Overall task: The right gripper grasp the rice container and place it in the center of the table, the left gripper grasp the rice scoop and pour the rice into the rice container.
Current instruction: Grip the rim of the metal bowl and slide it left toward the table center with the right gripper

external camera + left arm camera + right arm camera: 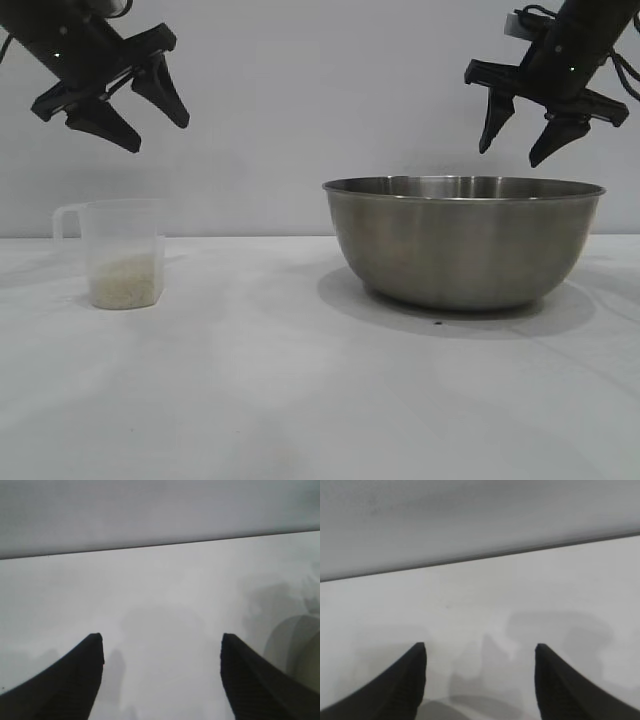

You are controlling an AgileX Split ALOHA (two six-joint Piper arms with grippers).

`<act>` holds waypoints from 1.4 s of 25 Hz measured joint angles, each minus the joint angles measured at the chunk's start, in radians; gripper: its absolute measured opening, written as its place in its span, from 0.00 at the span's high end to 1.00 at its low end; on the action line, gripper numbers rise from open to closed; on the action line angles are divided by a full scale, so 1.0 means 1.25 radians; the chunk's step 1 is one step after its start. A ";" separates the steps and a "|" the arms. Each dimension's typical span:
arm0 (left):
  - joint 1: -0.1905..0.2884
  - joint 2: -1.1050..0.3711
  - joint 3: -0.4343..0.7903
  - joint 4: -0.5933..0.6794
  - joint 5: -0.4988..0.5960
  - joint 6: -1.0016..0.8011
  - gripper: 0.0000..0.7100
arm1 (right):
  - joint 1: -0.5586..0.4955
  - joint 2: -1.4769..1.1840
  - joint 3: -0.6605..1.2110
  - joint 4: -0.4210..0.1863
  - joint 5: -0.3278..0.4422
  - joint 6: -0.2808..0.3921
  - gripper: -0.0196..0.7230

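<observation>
The steel rice container (465, 240) stands on the white table (260, 390) at the right. The right gripper (510, 155) hangs open and empty just above its rim; in the right wrist view (480, 647) the jaws stand wide apart, with the container's rim (465, 707) faint between them. The translucent rice scoop (118, 253) stands at the left, handle to the left, with white rice (125, 282) in its bottom. The left gripper (160, 135) hangs open and empty above it. In the left wrist view (161, 637) the container's edge shows blurred beside one finger.
A pale grey wall (320, 120) runs behind the table. Bare tabletop lies between the scoop and the container and in front of both.
</observation>
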State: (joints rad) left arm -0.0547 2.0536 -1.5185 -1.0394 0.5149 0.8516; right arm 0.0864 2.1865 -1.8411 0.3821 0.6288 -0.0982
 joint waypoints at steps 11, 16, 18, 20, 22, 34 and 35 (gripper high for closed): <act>0.000 0.000 0.000 0.000 0.000 -0.001 0.39 | 0.000 0.000 -0.006 0.000 0.016 -0.002 0.44; 0.000 0.000 0.000 0.000 0.001 -0.001 0.39 | 0.000 0.000 -0.006 0.000 0.018 -0.002 0.44; 0.000 0.000 0.000 0.000 0.001 0.000 0.39 | 0.000 0.000 -0.006 0.000 0.019 -0.002 0.44; 0.000 0.000 0.000 0.000 0.001 0.000 0.39 | 0.000 0.000 -0.006 0.000 0.027 -0.002 0.44; 0.000 0.000 0.000 0.000 0.002 0.000 0.39 | 0.000 0.000 -0.008 0.000 0.048 -0.007 0.44; 0.000 0.000 0.000 0.000 0.021 0.000 0.39 | -0.001 -0.019 -0.041 -0.090 0.312 -0.016 0.44; 0.000 0.000 0.000 0.001 0.021 0.000 0.39 | -0.001 -0.030 -0.047 -0.096 0.340 -0.016 0.44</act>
State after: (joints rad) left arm -0.0547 2.0536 -1.5185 -1.0376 0.5414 0.8522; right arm 0.0852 2.1495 -1.9004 0.2618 1.0534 -0.1180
